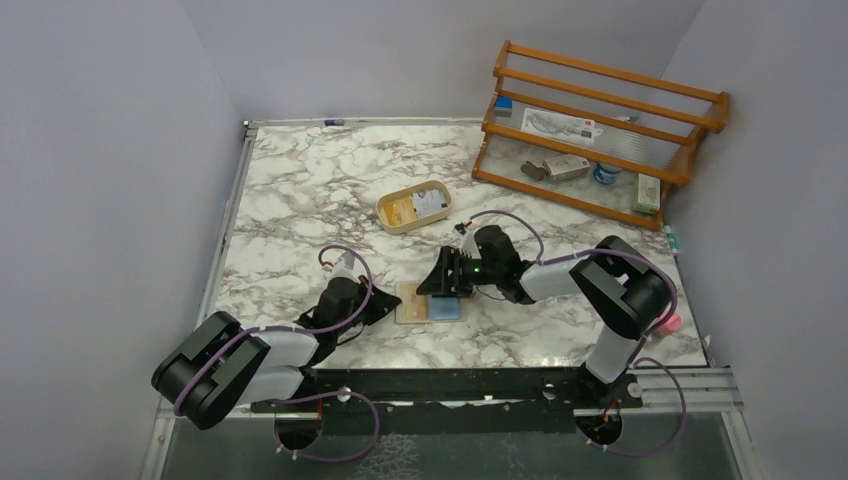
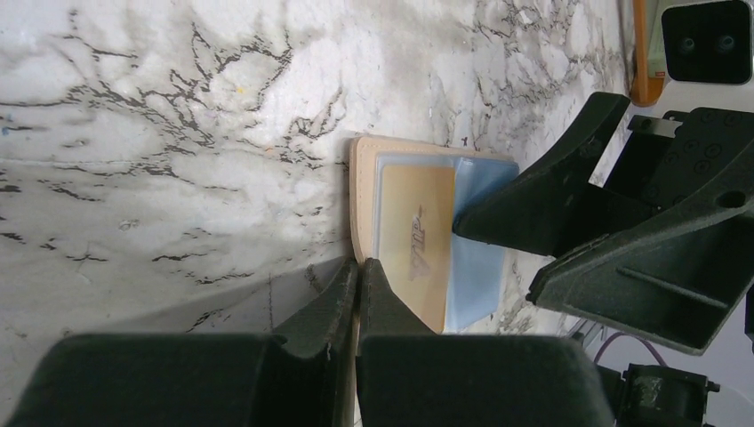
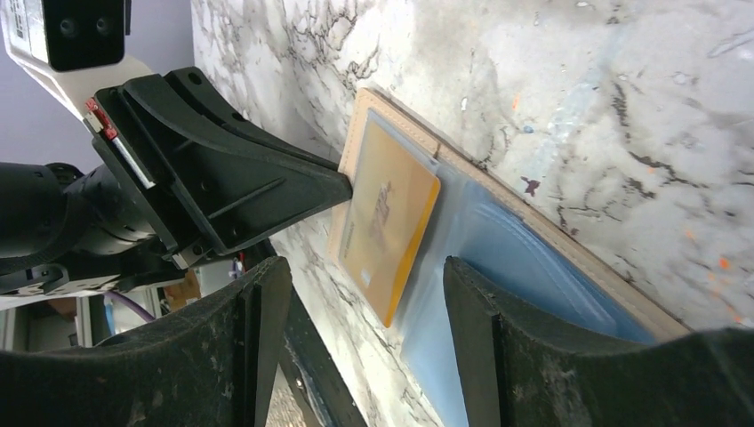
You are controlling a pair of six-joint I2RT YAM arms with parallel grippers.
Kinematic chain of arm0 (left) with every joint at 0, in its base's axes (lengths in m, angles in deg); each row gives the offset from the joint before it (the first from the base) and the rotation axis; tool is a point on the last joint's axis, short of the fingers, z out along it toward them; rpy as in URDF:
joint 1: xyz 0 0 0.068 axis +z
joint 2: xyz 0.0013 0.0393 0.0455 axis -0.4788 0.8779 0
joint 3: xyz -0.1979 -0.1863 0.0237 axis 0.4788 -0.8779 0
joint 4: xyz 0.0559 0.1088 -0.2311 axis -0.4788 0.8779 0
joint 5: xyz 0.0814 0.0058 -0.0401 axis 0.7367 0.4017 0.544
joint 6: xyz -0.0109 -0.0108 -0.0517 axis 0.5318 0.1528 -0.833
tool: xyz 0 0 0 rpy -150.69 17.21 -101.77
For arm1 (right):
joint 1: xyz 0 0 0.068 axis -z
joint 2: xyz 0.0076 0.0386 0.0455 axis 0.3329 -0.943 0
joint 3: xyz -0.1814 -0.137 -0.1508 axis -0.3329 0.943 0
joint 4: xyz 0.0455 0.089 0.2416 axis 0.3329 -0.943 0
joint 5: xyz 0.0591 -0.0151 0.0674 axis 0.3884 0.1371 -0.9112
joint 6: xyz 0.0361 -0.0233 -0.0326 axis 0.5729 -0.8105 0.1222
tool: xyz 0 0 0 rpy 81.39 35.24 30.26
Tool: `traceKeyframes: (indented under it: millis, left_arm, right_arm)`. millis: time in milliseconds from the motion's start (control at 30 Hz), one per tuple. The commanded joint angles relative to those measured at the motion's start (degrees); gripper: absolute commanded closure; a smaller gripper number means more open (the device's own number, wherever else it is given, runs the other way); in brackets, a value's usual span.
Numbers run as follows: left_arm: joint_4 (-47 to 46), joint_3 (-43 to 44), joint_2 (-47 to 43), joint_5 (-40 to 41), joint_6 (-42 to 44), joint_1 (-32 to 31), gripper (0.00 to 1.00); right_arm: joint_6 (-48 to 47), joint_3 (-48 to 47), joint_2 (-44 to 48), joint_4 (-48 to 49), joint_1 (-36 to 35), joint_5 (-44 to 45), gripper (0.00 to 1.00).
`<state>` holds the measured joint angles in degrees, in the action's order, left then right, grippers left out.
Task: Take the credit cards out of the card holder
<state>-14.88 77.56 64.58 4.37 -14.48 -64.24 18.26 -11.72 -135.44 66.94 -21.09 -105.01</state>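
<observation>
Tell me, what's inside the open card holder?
An orange-yellow card lies on one half of the card holder, a light blue plastic pocket on the other. The right claw hides part of the blue pocket. Whatever lies beneath them is covered.

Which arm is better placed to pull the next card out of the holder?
Right. The right gripper hangs with jaws open over the orange card and blue plastic pocket in the card holder; the left gripper is shut at the holder's edge, apparently pinning it.
</observation>
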Motion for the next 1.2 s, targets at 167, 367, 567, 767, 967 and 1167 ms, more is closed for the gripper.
traceKeyframes:
  millis: [167, 367, 567, 767, 967, 1167]
  left_arm:
    - [2.69, 0.66, 2.40, 0.85, 1.17, 0.13, 1.00]
    - [2.50, 0.58, 2.77, 1.10, 0.77, 0.13, 1.00]
    - [2.07, -0.83, 1.77, 1.74, 0.05, -0.11, 1.00]
    - [2.01, -1.70, 0.90, 2.11, -0.40, -0.29, 1.00]
    - [2.01, -2.15, -0.34, 2.11, -0.95, -0.74, 1.00]
    - [2.01, -2.33, -1.65, 3.42, -1.38, -0.84, 1.00]
  right_arm:
    - [-1.09, -2.47, -1.85, -5.86, -3.18, 3.35, 0.30]
    - [0.05, -3.48, -2.86, -5.36, -4.84, 2.76, 0.30]
    - [2.47, -2.85, -3.58, -3.25, -5.36, 1.37, 0.30]
    - [9.77, 0.69, -6.10, 13.44, -5.70, -4.13, 0.30]
    - [10.84, -3.36, -7.87, 12.27, -8.57, -2.73, 0.30]
    - [14.36, -3.78, -9.60, 17.38, -10.39, -2.60, 0.30]
